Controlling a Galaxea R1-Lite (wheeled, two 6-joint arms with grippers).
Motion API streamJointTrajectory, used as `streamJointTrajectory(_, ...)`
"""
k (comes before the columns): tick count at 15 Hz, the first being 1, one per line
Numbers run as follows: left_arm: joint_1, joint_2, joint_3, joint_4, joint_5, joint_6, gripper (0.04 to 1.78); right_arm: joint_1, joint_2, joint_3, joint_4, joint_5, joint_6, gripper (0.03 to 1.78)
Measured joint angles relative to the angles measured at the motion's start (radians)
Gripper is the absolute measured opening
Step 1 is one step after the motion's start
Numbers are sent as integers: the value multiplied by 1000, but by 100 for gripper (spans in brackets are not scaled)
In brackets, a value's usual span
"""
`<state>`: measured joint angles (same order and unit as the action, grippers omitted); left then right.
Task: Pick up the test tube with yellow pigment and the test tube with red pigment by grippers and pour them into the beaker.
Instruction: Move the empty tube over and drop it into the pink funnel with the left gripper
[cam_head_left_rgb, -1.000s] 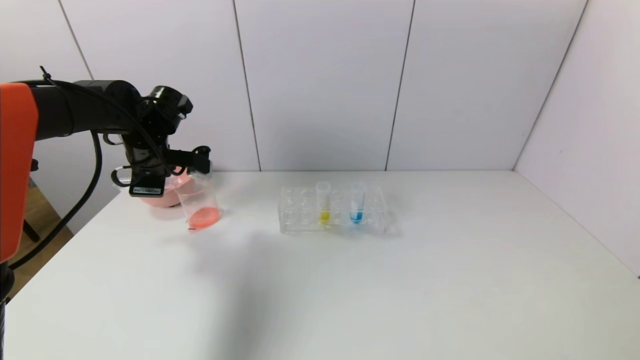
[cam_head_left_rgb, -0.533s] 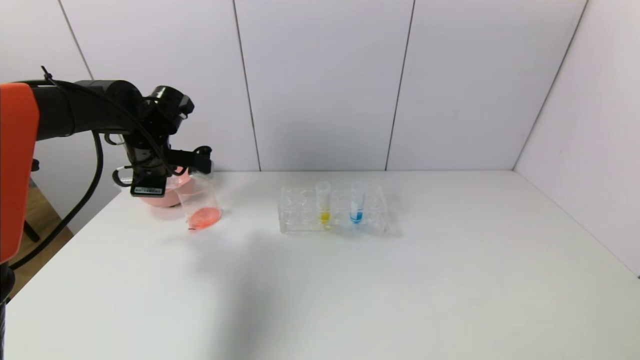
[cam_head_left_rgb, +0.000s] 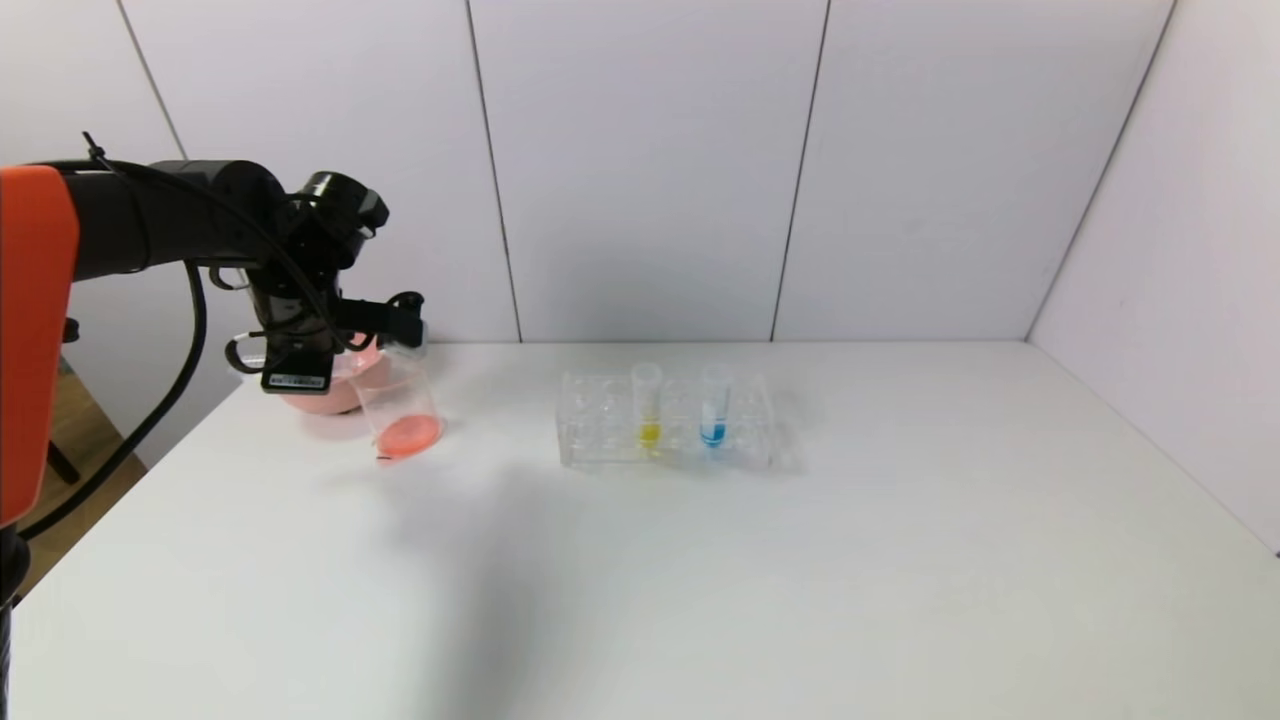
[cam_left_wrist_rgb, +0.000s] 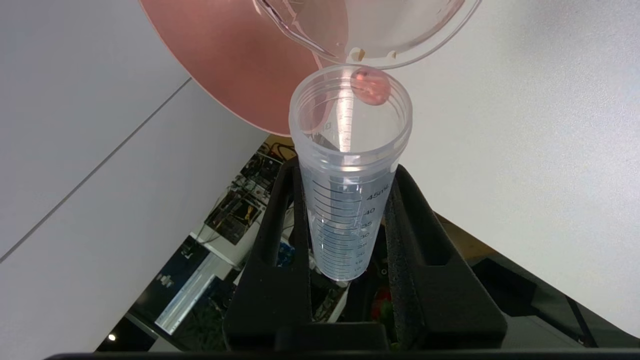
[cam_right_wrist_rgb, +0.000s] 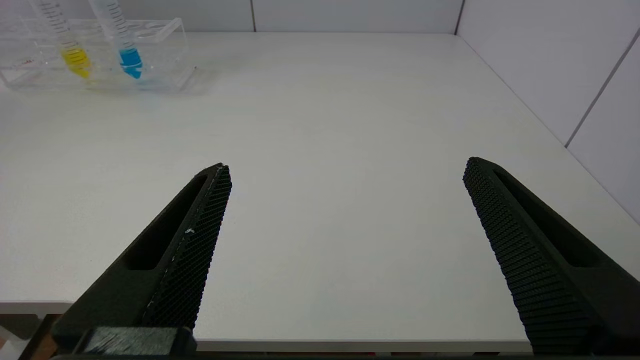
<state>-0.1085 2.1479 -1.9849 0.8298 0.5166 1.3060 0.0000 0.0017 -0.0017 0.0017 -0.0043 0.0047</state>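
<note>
The test tube with red pigment (cam_left_wrist_rgb: 350, 165) bears graduation marks reading "45mL", "40" and "35".

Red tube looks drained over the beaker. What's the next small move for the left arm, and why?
Probably tip the test tube with red pigment back upright and lift it off the beaker. The left gripper holds it nearly empty, one red drop at its mouth, while red liquid pools in the beaker. The test tube with yellow pigment waits in the rack.

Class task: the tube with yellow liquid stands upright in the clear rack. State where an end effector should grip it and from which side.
Grip the test tube with yellow pigment on its clear upper part, which rises above the clear rack. Probably come from above or the front: the tube with blue liquid stands beside it, apart, so the fingers should close front to back.
</note>
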Motion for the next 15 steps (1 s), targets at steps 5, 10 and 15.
streamJointTrajectory(5, 4, -10, 0, 9, -4, -2, 45, 0, 0, 0, 0, 0, 0, 170)
streamJointTrajectory(10, 5, -53, 7, 12, -55, -78, 45, 0, 0, 0, 0, 0, 0, 170)
streamJointTrajectory(15, 26, -96, 9, -1, -272, -221, 45, 0, 0, 0, 0, 0, 0, 170)
